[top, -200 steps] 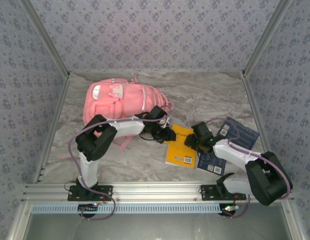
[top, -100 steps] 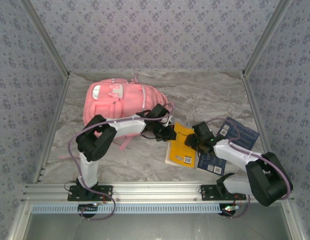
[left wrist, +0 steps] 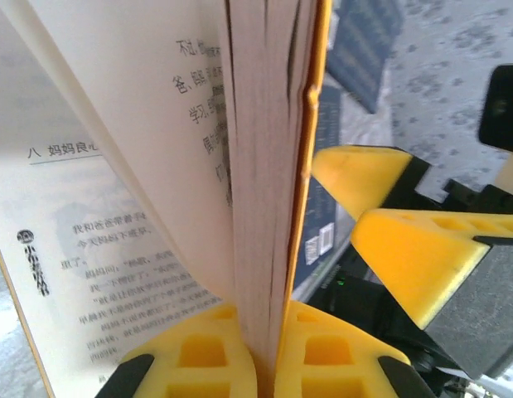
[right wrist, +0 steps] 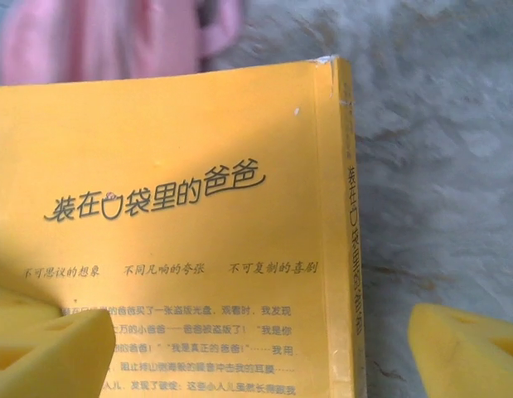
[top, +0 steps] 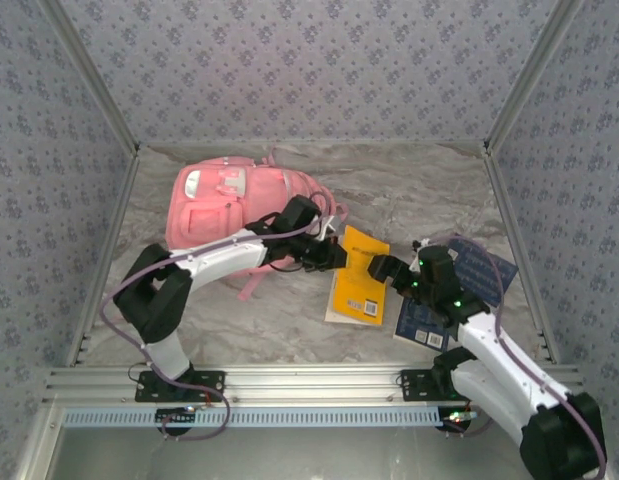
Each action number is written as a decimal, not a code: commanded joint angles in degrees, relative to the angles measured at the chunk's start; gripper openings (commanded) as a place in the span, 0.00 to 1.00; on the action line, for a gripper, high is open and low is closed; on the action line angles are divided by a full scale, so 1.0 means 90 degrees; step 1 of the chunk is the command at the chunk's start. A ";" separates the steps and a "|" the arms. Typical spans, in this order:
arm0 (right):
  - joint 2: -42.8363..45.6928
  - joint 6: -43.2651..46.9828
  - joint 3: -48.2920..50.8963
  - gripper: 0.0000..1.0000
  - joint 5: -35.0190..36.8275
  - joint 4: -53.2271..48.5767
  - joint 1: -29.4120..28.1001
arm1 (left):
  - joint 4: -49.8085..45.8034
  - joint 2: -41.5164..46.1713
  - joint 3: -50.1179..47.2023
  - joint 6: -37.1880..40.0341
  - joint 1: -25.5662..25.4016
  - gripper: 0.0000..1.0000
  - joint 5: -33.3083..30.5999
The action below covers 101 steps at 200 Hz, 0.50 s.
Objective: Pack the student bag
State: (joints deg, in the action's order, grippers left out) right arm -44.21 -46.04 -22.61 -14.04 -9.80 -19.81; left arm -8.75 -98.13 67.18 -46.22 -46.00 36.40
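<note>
The student bag (top: 234, 200), a soft pink backpack, lies at the back left of the table, and a blurred corner of the student bag (right wrist: 99, 33) is at the top of the right wrist view. A yellow book (top: 359, 285) lies just right of it. My left gripper (top: 329, 256) is shut on the book's left edge. Up close, the left gripper (left wrist: 268, 361) pinches a stack of pages and the yellow cover (left wrist: 310, 124), with the pages fanned open. My right gripper (top: 381, 268) is open at the book's right side. Its fingertips (right wrist: 41, 348) stand wide apart over the yellow book (right wrist: 198, 207).
A dark blue book (top: 439, 315) lies right of the yellow one, partly under my right arm. Patterned walls and metal posts close in the marbled table (top: 409, 190) on three sides. The right gripper's yellow fingers (left wrist: 430, 249) are close beside the held book.
My left gripper has shut on the yellow book's edge and raised it, the arm stretching out. My right gripper has opened wide and has risen beside the yellow book.
</note>
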 commanded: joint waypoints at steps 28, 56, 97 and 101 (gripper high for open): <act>0.0533 -0.0562 0.0714 0.98 -0.2335 0.1724 0.0943 | 0.0842 0.1212 -0.0302 -0.0208 0.0170 0.00 0.0515; 0.0186 -0.1260 0.0994 0.97 -0.3223 0.3598 0.1041 | 0.1122 0.1467 -0.0398 -0.0333 0.0186 0.00 0.0671; -0.0431 -0.2320 0.1126 0.93 -0.3807 0.5815 0.0908 | 0.1309 0.1490 -0.0481 -0.0405 0.0182 0.00 0.0733; -0.0433 -0.2353 0.1149 0.92 -0.3789 0.5903 0.0898 | 0.1321 0.1475 -0.0489 -0.0400 0.0181 0.00 0.0731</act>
State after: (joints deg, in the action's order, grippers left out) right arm -47.35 -60.42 -13.15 -42.72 27.68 -11.18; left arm -2.50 -87.00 62.87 -49.19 -44.51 39.86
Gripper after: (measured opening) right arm 0.933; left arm 0.064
